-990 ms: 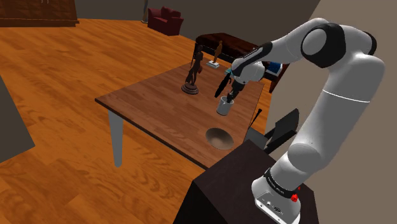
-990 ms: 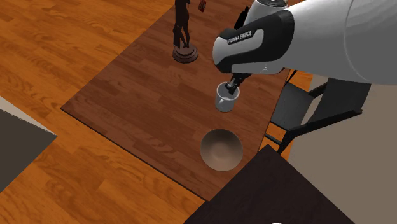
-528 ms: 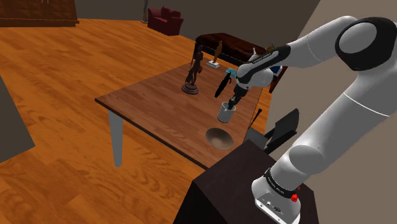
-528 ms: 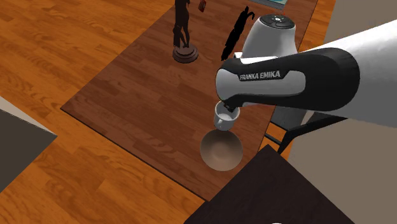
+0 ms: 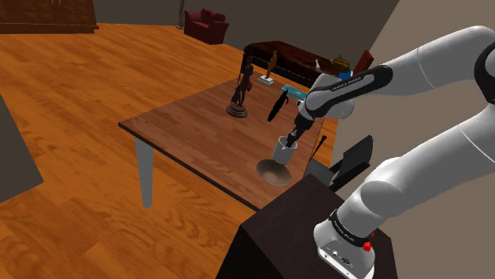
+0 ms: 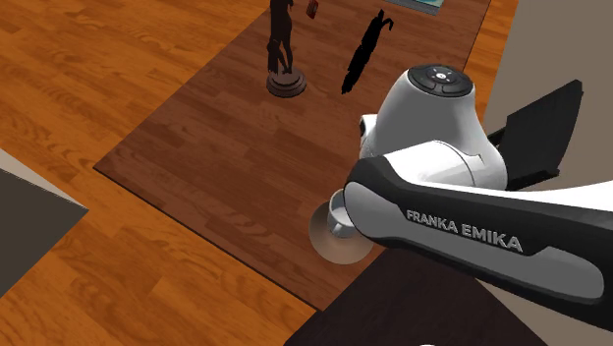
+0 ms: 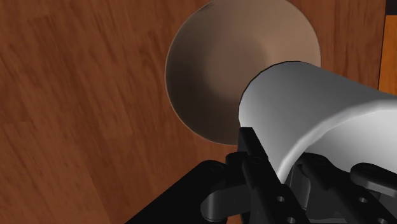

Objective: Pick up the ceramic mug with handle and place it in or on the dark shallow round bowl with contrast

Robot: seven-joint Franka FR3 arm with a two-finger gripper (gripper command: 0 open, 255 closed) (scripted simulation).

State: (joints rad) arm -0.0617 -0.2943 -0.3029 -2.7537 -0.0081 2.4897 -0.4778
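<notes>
My gripper [image 5: 293, 143] clamps the white mug [image 5: 283, 150] by its rim, the bowl [image 5: 270, 174] lying right beneath it.

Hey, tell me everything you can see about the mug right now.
The mug is plain white to pale grey, a smooth, straight-sided cup with an open top; its material doesn't show. It hangs roughly upright, clamped at the rim by the gripper, with one black finger against the outside of its wall. It is over the brownish bowl, near an edge of the wooden table. I can't tell whether it touches the bowl, and I can't make out its handle.
</notes>
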